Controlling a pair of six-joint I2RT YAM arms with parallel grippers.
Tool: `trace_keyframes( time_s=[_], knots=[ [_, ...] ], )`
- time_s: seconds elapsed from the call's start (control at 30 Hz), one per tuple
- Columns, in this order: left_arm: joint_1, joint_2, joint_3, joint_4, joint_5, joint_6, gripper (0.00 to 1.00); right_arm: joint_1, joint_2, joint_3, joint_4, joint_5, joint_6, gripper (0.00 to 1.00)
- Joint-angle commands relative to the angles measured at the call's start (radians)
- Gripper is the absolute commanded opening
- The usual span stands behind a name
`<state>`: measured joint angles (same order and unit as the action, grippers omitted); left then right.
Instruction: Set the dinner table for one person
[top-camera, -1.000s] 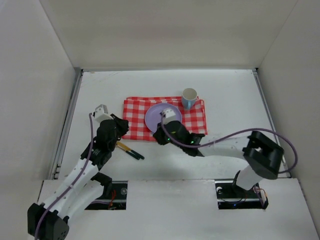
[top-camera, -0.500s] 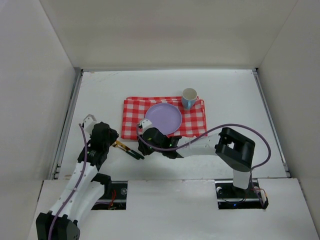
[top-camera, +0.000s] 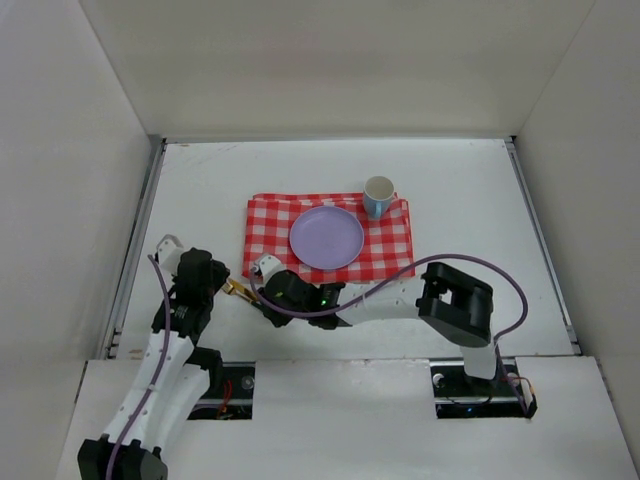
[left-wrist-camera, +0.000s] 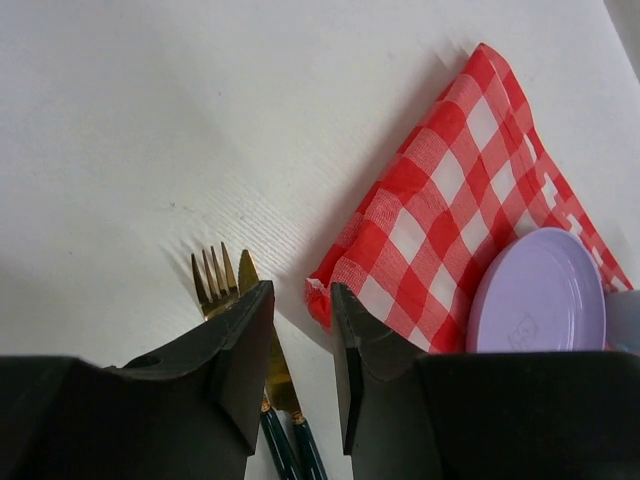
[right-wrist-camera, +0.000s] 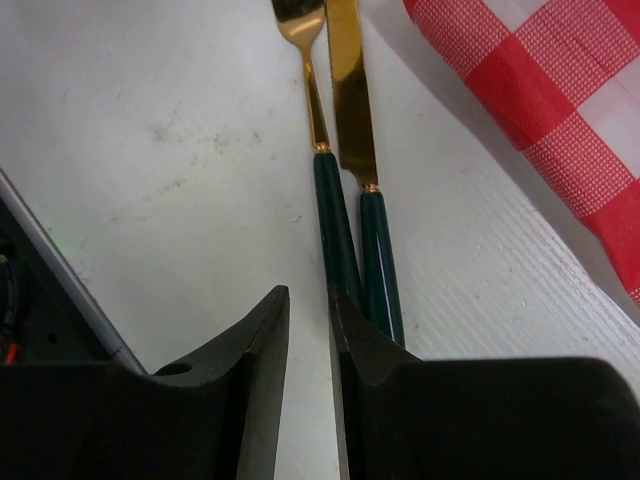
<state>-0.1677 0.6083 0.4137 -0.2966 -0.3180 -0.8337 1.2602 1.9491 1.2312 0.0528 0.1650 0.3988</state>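
Two utensils, fork (right-wrist-camera: 333, 220) and knife (right-wrist-camera: 352, 110), lie together on the desk (top-camera: 450, 180), just near-left of the checkered cloth (top-camera: 268, 225) carrying the plate (top-camera: 326, 238). Right fingers (right-wrist-camera: 255, 370), slightly spread and empty, hover at the green handles, probably to take one; left fingers (left-wrist-camera: 240, 350), also slightly apart, hold nothing

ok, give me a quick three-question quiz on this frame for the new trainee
1. True or false: the plate sits directly on the bare dinner table.
2. Where do the fork and knife lie? A) on the plate B) side by side on the table, off the checkered cloth C) in the cup
3. Fill in: the cup stands at the cloth's far ___ corner.
Key: 1 false, it sits on the cloth; 2 B; 3 right.
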Motion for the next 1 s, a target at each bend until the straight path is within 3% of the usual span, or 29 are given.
trace_keyframes(
  time_s=[0.0, 0.23, 0.8, 0.97],
  knots=[
    [-0.012, 0.014, 0.011, 0.007, 0.005, -0.008, 0.27, 0.005, 0.010, 0.042, -0.014, 0.028, -0.017, 0.29],
    [-0.045, 0.039, -0.006, 0.022, 0.007, 0.002, 0.26, 0.005, 0.019, 0.045, -0.039, 0.126, -0.046, 0.32],
    [-0.074, 0.053, -0.026, 0.088, 0.017, 0.010, 0.26, 0.005, 0.099, 0.071, -0.099, 0.168, -0.052, 0.34],
    [-0.056, 0.036, -0.015, 0.076, 0.019, 0.015, 0.26, 0.005, 0.048, 0.045, -0.082, 0.163, -0.031, 0.10]
  ],
)
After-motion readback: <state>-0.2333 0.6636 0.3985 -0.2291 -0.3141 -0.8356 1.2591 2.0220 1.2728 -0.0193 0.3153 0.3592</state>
